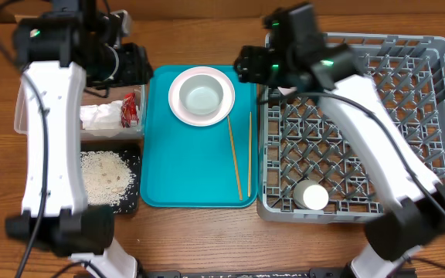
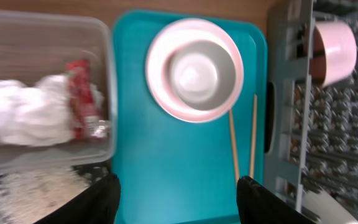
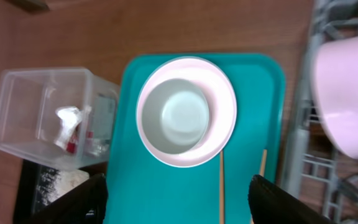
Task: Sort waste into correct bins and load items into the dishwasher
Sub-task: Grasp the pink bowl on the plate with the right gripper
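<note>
A pale pink-white plate (image 1: 181, 104) with a white bowl (image 1: 203, 98) in it sits at the back of the teal tray (image 1: 195, 174). Two chopsticks (image 1: 235, 158) lie on the tray's right side. The napkin (image 1: 97, 116) and red wrapper (image 1: 130, 109) lie in the clear tub (image 1: 22, 116). Rice (image 1: 107, 176) lies in the black tray (image 1: 134, 199). A small white cup (image 1: 312, 196) stands in the grey rack (image 1: 361, 139). A pale bowl (image 3: 347, 93) stands in the rack's back-left corner. My left gripper (image 1: 137, 63) (image 2: 179, 186) and right gripper (image 1: 246, 63) (image 3: 179, 186) are open and empty, above the tray's back corners.
The teal tray lies between the tub and black tray on the left and the rack on the right. The wrist views show the plate (image 2: 194, 68) (image 3: 186, 112), the chopsticks (image 2: 234, 146) (image 3: 221, 186) and the tub (image 2: 48, 93) (image 3: 48, 118). Bare wooden table runs along the front edge.
</note>
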You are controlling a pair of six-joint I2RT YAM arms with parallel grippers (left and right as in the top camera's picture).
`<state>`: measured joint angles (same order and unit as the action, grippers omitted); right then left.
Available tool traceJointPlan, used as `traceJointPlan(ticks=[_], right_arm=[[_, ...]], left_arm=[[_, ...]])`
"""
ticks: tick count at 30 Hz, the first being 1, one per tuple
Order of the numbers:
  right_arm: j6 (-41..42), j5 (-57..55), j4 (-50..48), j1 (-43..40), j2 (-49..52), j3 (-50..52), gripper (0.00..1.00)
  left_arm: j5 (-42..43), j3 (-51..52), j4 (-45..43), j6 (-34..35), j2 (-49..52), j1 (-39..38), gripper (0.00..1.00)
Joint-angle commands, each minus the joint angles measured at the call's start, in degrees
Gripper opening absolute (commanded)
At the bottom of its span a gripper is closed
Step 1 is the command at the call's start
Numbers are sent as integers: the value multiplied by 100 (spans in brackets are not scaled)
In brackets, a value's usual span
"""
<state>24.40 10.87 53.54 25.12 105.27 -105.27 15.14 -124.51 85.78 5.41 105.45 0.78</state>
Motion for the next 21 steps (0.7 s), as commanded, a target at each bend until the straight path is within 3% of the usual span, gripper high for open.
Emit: traceJointPlan(ticks=[1,7,11,21], right_arm=[[116,81,-481,251,813,-46,70],[291,-50,-914,448,1705,-46,60],[444,-92,-1110,487,2138,-46,46],[566,-376,-1207,498,2634,-46,32]], left_arm=[[-1117,-157,17,369,-450,-4,67],[-1165,-122,96,367,-448,-2,68],[-1279,-122,122,372,-448,-2,68],[-1279,-122,254,367,-448,-2,68]])
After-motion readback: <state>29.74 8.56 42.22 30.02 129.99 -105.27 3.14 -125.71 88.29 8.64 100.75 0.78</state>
